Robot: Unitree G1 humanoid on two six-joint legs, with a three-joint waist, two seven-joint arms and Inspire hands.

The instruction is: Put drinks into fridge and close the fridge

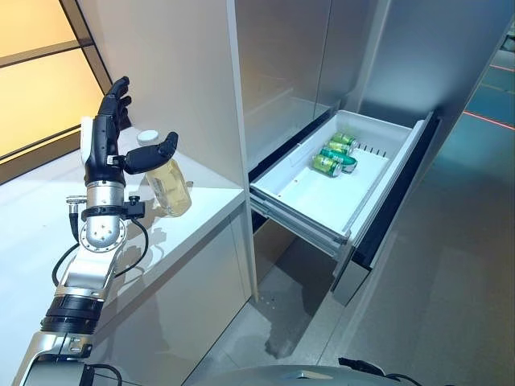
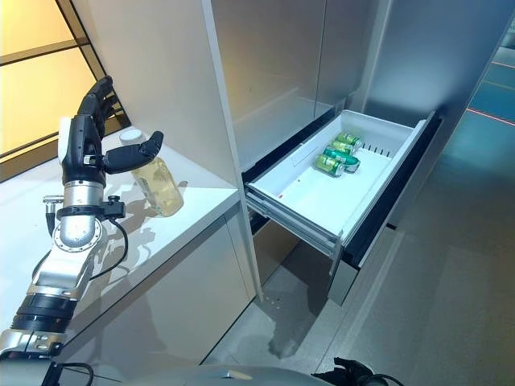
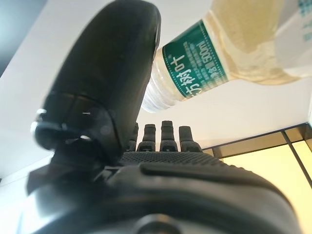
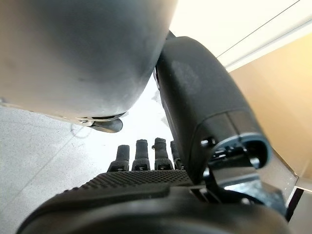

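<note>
Leftmost, my L hand [image 1: 109, 145] is raised over the white counter [image 1: 32, 217], fingers straight and pointing up, thumb [image 1: 153, 154] stuck out sideways: relaxed, gripping nothing. Its thumb lies across the upper part of the tea bottle [image 1: 167, 183], seen from the head cams; whether it touches I can't tell. Bottle: clear plastic, pale yellow drink, white cap [image 1: 148, 137], standing upright on the counter near its front edge, just beside the tall grey cabinet panel [image 1: 193, 80]. L wrist cam shows the same bottle [image 3: 243, 44] past the thumb, w/ a green label band [image 3: 195, 61], fingers extended in a row below it.

Centre-right, the fridge drawer [image 1: 322, 205] is pulled fully out, white inside, dark front panel [image 1: 394, 201] facing away from me. Four green cans [image 1: 335, 154] lie on their sides, close together, toward the drawer's back half; the nearer half is bare. Grey floor [image 1: 451, 289] below.

R hand [image 4: 146, 190] shows clearly only in its own wrist cam: fingers straight, thumb out, nothing held; head cams barely show it.
</note>
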